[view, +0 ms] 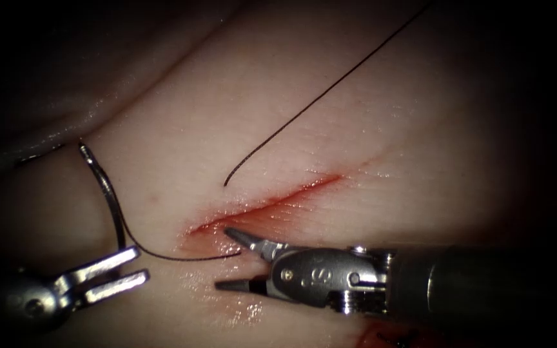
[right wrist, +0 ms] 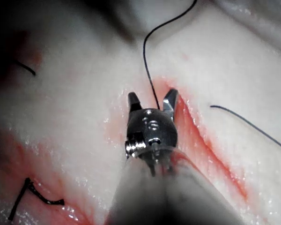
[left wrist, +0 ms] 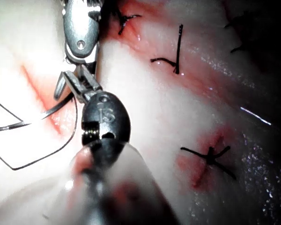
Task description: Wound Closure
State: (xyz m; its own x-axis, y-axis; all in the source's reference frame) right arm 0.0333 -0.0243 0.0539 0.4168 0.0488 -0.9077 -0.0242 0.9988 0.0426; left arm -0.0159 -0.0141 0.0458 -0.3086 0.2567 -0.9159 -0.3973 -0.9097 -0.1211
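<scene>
Meanwhile: left gripper clamped on needle left of cut, clear of tissue; right gripper spread wide, empty, straddling thread.

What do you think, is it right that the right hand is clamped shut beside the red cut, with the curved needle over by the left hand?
Not quite. The right hand is open, not clamped shut, and holds nothing; the endoscope view shows its two tips spread apart. It does sit beside the red cut, and the curved needle is over by the left hand.
</scene>
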